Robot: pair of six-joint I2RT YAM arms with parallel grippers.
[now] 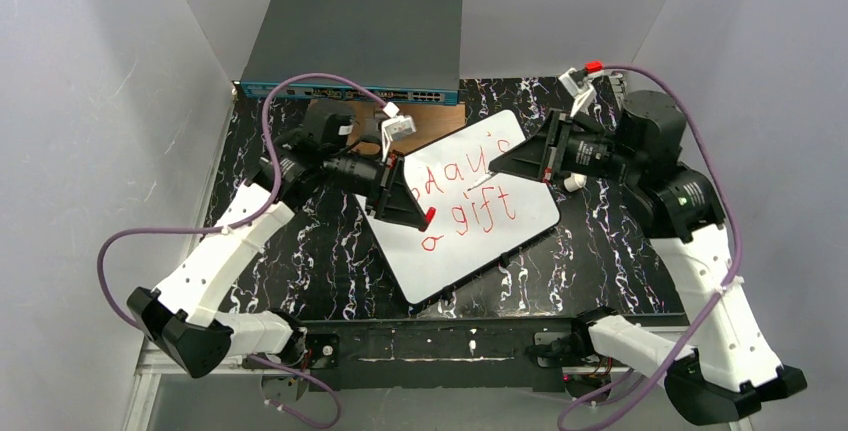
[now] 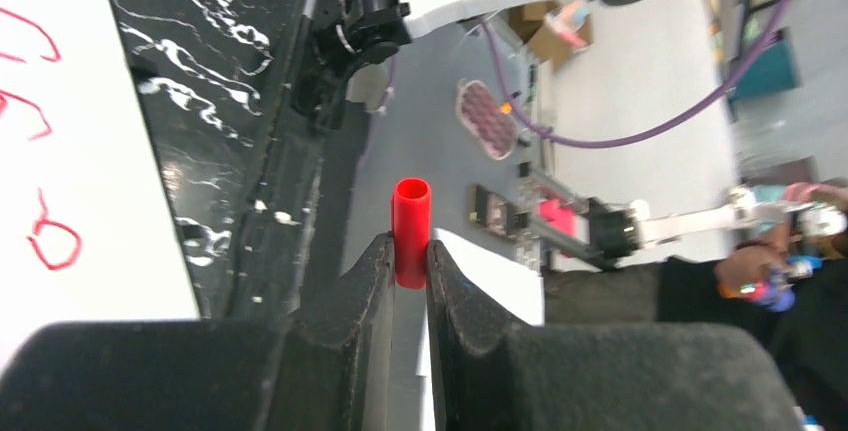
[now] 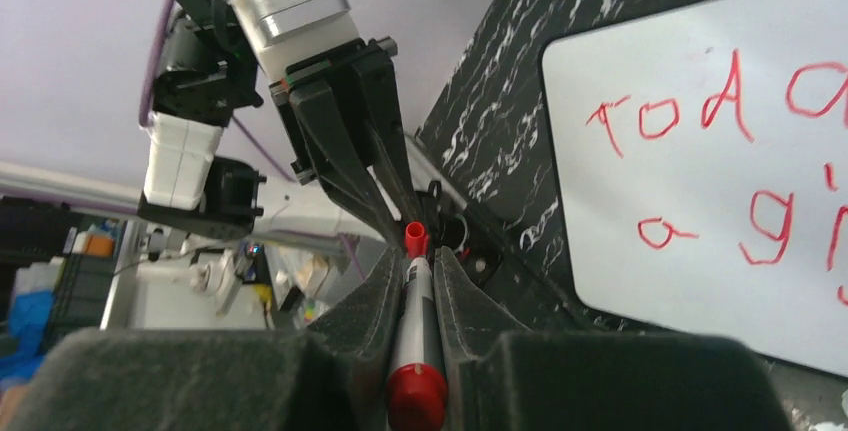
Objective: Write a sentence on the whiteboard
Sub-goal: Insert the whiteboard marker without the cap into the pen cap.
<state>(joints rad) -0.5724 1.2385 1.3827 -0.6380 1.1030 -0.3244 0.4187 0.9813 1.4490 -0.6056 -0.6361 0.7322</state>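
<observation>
Red plastic marks the left side: the left gripper (image 1: 426, 213) is clenched on a small hollow cap (image 2: 411, 213), which sticks out past its fingertips with the open end facing away. Under that gripper and stretching off to its right lies the whiteboard (image 1: 455, 261), flat on the black marbled worktop (image 1: 300, 251) and turned at an angle, with red handwriting across its upper half. Further right, the right gripper (image 1: 495, 169) is closed around a marker (image 3: 415, 321). The pen lies lengthwise between its fingers and points toward the left gripper.

The board looks stiff, thin and light, with a glossy face. I judge it would skate on the smooth worktop under a sideways pen stroke, and the ink would likely smear if rubbed. The best hold is the bare lower edge or a rounded corner, pinched across the rim, away from the letters.

Only the top view gives the whole board and both arms over it, yet the cap is a speck there. The left wrist view shows the grip on the cap plainly, but only a strip of board. The right wrist view shows how the marker sits and makes the letters readable; none shows whether the nib touches
</observation>
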